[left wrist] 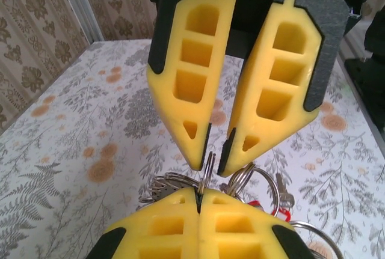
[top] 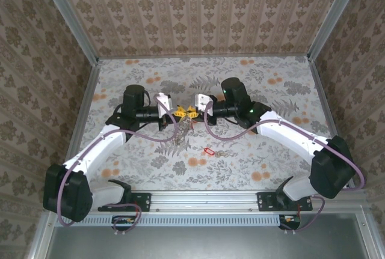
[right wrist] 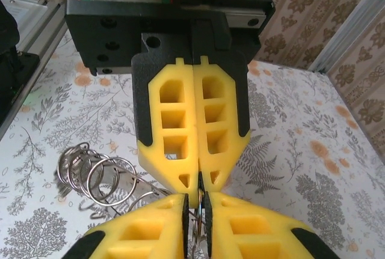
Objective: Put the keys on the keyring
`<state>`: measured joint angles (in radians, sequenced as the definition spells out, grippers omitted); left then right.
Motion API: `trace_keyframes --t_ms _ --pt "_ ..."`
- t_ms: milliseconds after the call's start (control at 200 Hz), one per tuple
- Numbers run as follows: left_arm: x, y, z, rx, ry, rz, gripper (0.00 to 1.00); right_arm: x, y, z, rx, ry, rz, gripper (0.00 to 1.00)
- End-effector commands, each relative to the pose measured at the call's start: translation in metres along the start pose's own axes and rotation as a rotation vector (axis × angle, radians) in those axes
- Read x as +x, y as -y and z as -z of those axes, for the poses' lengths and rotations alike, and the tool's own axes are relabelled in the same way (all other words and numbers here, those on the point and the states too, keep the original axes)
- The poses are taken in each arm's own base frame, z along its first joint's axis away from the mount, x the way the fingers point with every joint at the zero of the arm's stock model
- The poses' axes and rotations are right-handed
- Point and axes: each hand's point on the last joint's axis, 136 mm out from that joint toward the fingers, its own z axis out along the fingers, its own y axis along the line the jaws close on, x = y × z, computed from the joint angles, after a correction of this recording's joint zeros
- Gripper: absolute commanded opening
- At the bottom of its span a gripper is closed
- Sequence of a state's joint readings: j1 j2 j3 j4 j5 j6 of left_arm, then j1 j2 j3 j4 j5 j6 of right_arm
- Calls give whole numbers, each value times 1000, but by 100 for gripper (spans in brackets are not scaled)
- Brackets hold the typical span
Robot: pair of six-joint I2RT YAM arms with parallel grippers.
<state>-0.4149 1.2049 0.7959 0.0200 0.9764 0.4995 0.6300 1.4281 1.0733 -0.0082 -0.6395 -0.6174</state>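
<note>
Step in hand, by the look of it: keyring [right wrist: 99,178] held between both arms mid-counter [top: 271,79], ready for prying the coil open. Jaws of left gripper [left wrist: 198,198] pressed fully together, pinching the ring wire at the tips. Jaws of right gripper [right wrist: 203,202] a narrow slit around the same wire, grip looks loose. Tips almost nose to nose. Best to hold the left pinch firm, close the right just beside it, then twist gently so the coil gapes without slipping. One red key [top: 209,150] flat on counter, near the jaws on the arm-base side, apart from the ring. Open counter all round; walls well apart.
</note>
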Motion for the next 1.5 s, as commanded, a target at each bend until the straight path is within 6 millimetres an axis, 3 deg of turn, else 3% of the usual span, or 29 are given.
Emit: trace_keyframes --t_ms 0,140,170,330,695,965,1015,1105,1485,1495 --pt "-27 2 1 21 116 -20 0 -1 -4 8 -4 5 -33 23" --pt "-24 2 -2 21 141 -5 0 12 -2 8 11 -7 -78 25" --pt "-23 2 -2 20 145 -4 0 1 -1 17 28 15 -66 26" --pt "-24 4 -2 25 163 -4 0 7 0 24 46 13 -89 28" --pt "-25 13 -9 70 175 5 0 2 6 18 53 53 -96 27" --pt "-25 9 -9 47 182 11 0 4 5 17 51 52 -93 5" --pt "-26 9 -8 44 183 8 0 7 4 18 53 44 -95 9" --pt "-26 8 -8 43 183 6 0 10 4 18 58 35 -103 28" --pt "-34 8 -9 73 200 11 0 14 9 21 60 55 -112 21" --pt "-36 14 -13 94 203 8 0 14 9 21 58 56 -113 20"
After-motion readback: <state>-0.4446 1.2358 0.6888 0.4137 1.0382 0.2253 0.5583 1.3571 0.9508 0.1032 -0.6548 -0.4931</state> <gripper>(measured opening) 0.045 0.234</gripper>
